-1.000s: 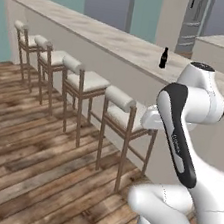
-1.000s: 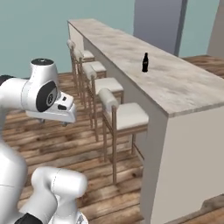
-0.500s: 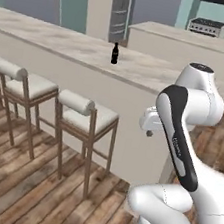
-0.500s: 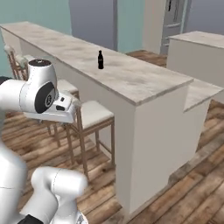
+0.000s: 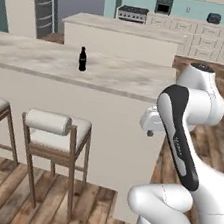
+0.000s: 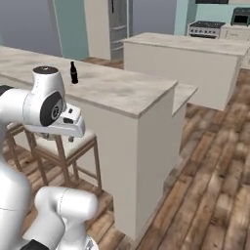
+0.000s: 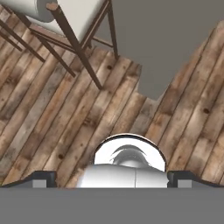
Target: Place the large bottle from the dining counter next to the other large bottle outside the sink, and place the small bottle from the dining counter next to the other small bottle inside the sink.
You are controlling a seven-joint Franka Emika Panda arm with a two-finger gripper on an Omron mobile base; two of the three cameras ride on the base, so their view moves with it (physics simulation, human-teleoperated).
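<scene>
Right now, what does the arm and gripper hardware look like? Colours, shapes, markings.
The arm is glossy white with rounded, bulbous links and dark charcoal joint sections; one long black band down a link carries faint small lettering. The gripper has two small dark finger tips set far apart. No cables are visible.

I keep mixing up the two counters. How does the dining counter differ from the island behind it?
The dining counter is long, with stools along it and a small black bottle standing on it. The island is shorter, with no stools seen and a bare top. Both have beige marbled tops on cream bases.
</scene>
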